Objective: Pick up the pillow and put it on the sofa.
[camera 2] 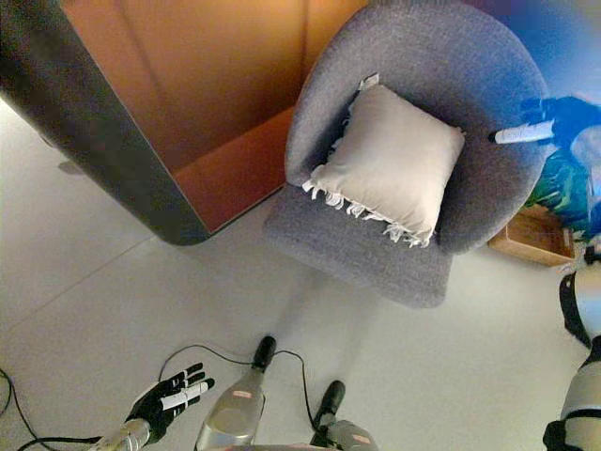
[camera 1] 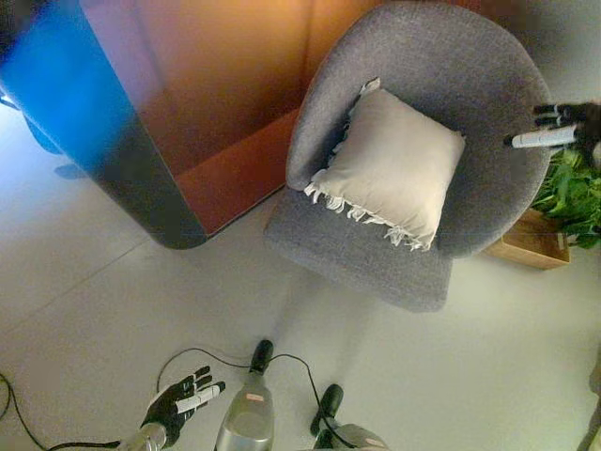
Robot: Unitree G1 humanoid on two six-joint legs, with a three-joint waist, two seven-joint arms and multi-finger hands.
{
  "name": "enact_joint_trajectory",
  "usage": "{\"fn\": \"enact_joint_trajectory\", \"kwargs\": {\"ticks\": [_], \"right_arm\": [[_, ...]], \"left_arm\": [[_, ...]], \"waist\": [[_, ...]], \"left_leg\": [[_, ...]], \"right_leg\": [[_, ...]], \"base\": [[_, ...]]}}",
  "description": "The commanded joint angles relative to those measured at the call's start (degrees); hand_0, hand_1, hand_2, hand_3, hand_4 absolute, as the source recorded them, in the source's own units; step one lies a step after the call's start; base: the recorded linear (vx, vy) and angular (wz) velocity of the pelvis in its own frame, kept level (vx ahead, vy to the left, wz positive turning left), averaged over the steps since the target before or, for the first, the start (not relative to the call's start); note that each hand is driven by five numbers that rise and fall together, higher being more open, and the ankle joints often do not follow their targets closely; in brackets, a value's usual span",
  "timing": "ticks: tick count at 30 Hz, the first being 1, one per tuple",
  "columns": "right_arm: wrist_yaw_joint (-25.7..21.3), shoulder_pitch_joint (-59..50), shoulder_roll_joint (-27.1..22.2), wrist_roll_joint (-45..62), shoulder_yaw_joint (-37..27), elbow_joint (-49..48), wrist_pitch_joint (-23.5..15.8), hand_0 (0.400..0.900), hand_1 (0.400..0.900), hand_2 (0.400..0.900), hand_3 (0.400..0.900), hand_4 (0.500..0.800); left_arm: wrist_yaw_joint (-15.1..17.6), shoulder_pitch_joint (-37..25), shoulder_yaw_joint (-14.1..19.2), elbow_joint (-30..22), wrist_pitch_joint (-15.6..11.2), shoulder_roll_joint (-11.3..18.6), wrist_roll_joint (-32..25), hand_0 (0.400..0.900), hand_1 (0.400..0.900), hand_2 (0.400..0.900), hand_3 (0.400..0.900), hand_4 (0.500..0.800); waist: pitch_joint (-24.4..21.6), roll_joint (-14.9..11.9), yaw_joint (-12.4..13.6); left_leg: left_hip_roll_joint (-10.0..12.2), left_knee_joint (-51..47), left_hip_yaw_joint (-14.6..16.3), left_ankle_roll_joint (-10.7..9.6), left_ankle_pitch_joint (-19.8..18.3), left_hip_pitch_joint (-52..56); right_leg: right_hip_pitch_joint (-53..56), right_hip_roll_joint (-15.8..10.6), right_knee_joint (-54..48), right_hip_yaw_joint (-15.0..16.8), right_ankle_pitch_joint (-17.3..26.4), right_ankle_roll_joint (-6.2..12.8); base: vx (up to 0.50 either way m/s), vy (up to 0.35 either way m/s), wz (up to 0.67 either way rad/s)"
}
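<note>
Pillow, square, cream fabric with a fringed lower edge: you will find it already on the seat of the sofa, leaning back against the backrest, one corner pointing up. Nearest you, low at the left, the left hand hangs over the pale smooth floor, fingers straight and slightly spread, holding nothing. Beyond it stands the sofa, a round-backed tub seat in grey woven fabric, carrying the pillow. At the sofa's right rim you see the right hand, fingers extended toward the backrest, apart from the pillow. Just past that rim sits a wooden box with a green leafy plant. Left of the sofa rises a reddish-brown curved panel with a dark edge.
</note>
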Motion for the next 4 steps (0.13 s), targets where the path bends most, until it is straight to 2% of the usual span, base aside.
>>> {"fn": "enact_joint_trajectory", "kwargs": {"ticks": [1,4], "right_arm": [[-3.12,12.85,-0.28,1.87,-3.89,-4.38,-4.28,0.9,0.9,0.9,0.9,0.8],[-5.47,28.01,6.64,-0.73,-10.07,-9.63,-6.88,0.9,0.9,0.9,0.9,0.8]], "left_arm": [[-0.18,1.27,-0.88,1.29,-2.43,-0.45,-2.52,0.9,0.9,0.9,0.9,0.8],[-0.35,0.67,-0.04,3.01,-2.78,-1.93,-2.31,0.9,0.9,0.9,0.9,0.8]], "waist": [[-6.28,1.77,-4.64],[-7.3,2.53,-6.84]], "left_leg": [[0.42,-0.44,4.28,-0.53,-7.18,4.12],[0.38,-0.44,5.43,-0.26,-7.7,5.23]], "right_leg": [[-0.22,-0.81,-0.11,1.13,1.24,2.8],[0.14,-0.89,-0.11,2.09,1.25,2.87]], "base": [[-0.01,0.03,-0.19],[-0.02,0.011,-0.18]]}}
